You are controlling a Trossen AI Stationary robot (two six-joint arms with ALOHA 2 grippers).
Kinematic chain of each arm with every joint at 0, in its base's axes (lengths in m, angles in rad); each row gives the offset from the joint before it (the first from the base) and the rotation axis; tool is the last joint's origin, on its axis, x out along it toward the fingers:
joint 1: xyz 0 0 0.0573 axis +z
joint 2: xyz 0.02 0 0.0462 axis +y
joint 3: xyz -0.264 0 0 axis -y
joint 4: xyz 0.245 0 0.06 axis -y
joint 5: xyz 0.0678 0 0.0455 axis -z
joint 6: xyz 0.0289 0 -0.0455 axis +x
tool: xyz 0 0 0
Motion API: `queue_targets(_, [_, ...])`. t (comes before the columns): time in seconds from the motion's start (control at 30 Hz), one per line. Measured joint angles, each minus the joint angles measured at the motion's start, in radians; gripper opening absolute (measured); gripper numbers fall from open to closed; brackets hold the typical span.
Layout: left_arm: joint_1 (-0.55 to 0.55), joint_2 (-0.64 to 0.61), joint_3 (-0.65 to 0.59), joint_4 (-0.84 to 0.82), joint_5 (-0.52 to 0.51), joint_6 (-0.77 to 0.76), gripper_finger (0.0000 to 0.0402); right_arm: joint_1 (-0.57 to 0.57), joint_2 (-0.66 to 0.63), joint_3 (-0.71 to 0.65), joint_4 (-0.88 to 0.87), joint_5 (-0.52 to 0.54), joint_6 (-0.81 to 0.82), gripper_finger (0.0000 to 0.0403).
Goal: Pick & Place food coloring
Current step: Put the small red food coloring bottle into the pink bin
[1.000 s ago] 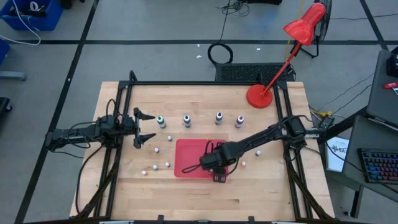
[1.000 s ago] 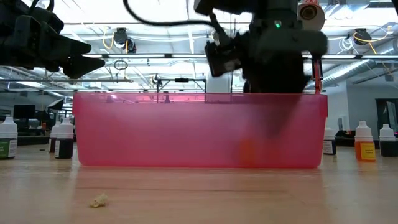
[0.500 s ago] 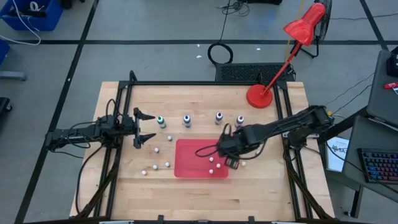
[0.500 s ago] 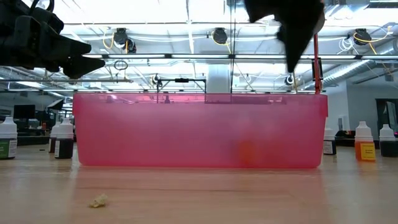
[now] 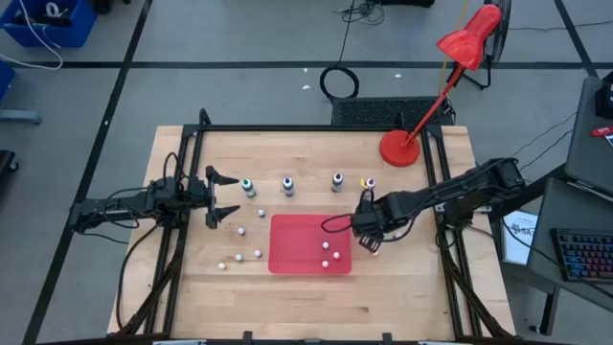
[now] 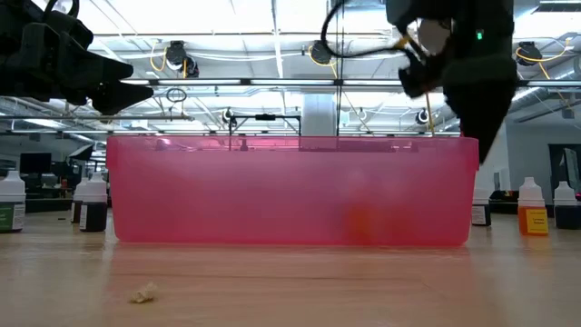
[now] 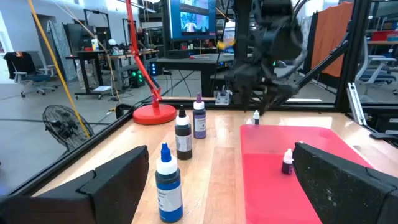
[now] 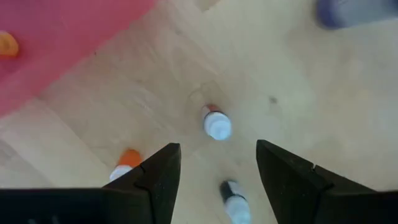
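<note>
Red tray at frame centre already holds small food coloring bottles; more lie on the worktop just right of it. Right hand hovers open above these. Descending off-centre could knock one away; left hand waits open, centre-left.

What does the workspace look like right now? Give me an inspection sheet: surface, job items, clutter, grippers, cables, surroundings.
Surface: wooden table, red tray at its centre.
Job's things: four food coloring bottles upright in a row beyond the tray.
Clutter: small bottles loose left of the tray, three inside it, more to its right; crumb.
Grippers: left gripper open, beside the row's left end; right gripper open above small bottles by the tray's right edge.
Cables: arm cable loops over the tray; coil on the floor.
Surroundings: red lamp on the table; keyboard.
</note>
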Motion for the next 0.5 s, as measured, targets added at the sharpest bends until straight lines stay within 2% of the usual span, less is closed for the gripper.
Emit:
queue_targets(0.1, [0.0, 0.0, 0.0, 0.0, 0.0, 0.0, 0.0392, -0.021, 0.001, -0.065, 0.101, -0.035, -0.006, 0.0196])
queue_targets(0.5, [0.0, 0.0, 0.0, 0.0, 0.0, 0.0, 0.0392, -0.051, 0.0, -0.213, 0.302, -0.042, -0.027, 0.0196])
